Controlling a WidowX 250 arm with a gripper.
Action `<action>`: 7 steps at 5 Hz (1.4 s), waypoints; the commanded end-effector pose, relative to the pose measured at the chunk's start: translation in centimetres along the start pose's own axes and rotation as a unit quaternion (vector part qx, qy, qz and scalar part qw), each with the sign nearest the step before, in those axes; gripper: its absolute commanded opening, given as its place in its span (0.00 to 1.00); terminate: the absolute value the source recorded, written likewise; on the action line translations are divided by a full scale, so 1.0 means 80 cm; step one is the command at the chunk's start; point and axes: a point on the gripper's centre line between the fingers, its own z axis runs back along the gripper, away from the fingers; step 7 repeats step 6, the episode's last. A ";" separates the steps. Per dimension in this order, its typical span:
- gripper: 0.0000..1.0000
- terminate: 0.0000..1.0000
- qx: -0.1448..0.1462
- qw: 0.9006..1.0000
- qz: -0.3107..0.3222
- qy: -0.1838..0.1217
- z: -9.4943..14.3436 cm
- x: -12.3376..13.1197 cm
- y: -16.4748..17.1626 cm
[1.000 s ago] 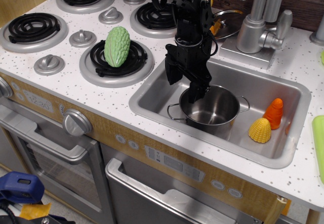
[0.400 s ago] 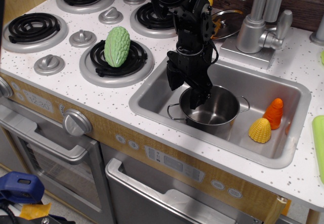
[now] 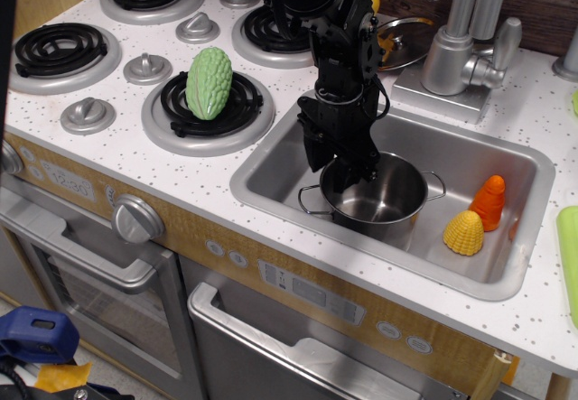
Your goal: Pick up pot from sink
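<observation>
The small shiny steel pot stands upright in the left half of the silver sink, its wire loop handles pointing left and right. My black gripper reaches down from above at the pot's far-left rim. One finger is outside the wall and the other finger is inside. The jaws are still about half open around the rim. The pot rests on the sink floor.
A yellow corn toy and an orange carrot toy lie in the sink's right half. The faucet stands behind the sink, with a flat metal lid to its left. A green bumpy vegetable sits on the front burner.
The gripper has come down onto the pot's left rim and its fingers have drawn closer together. The pot has not moved.
</observation>
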 end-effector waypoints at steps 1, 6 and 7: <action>0.00 0.00 0.011 1.000 -0.003 -0.023 0.016 0.011 0.003; 0.00 1.00 0.021 0.999 -0.027 -0.015 0.085 0.042 0.019; 0.00 1.00 0.021 0.999 -0.027 -0.015 0.085 0.042 0.019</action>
